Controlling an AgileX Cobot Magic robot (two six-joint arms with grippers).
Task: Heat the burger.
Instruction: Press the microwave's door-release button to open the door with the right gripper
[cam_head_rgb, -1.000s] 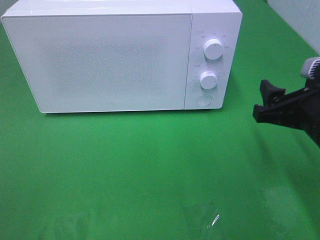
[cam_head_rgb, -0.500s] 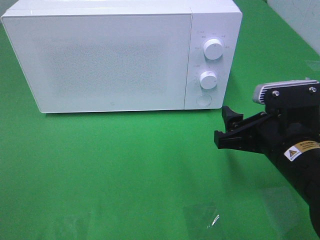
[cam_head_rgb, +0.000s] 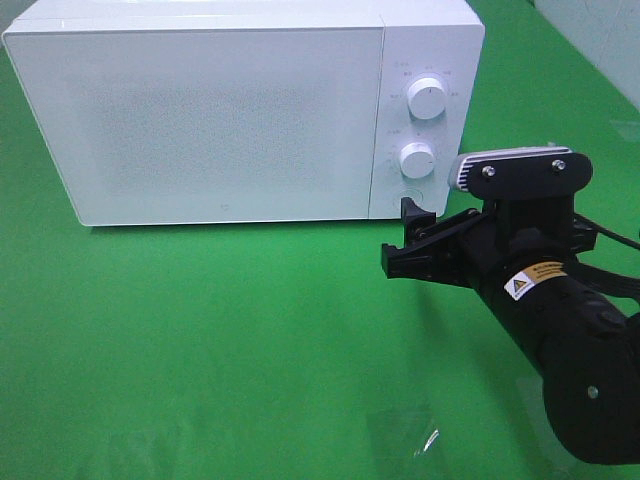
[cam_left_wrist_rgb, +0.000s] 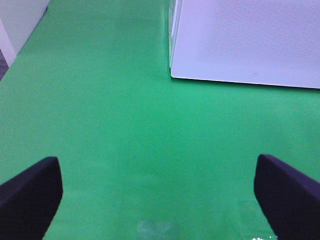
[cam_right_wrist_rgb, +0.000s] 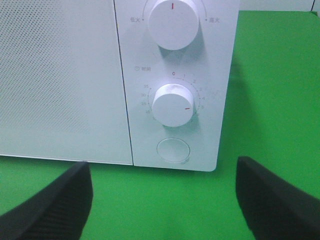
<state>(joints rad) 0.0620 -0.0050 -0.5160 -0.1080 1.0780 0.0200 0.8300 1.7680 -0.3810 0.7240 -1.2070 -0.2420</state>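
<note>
One white microwave (cam_head_rgb: 230, 110) stands along the far edge of the green surface (cam_head_rgb: 250, 330), its door (cam_head_rgb: 200, 120) closed. The burger shows in no view. It is most likely behind that frosted door, though nothing can be made out through it.

The right claw (cam_head_rgb: 398, 235) hovers at the panel's lower corner, released and holding nothing. Its fingers spread to either side of the controls, probably so that it can work them. There are three controls: an upper knob (cam_right_wrist_rgb: 173, 20), a lower knob (cam_right_wrist_rgb: 173, 104) and one round button (cam_right_wrist_rgb: 173, 150). The lower knob's red mark sits off its zero.

The left claw (cam_left_wrist_rgb: 155, 195) is also spread wide and empty. It hangs over bare surface near the microwave's front left corner, seemingly parked out of the way.

Counted: one microwave, two knobs, one button, two claws.
</note>
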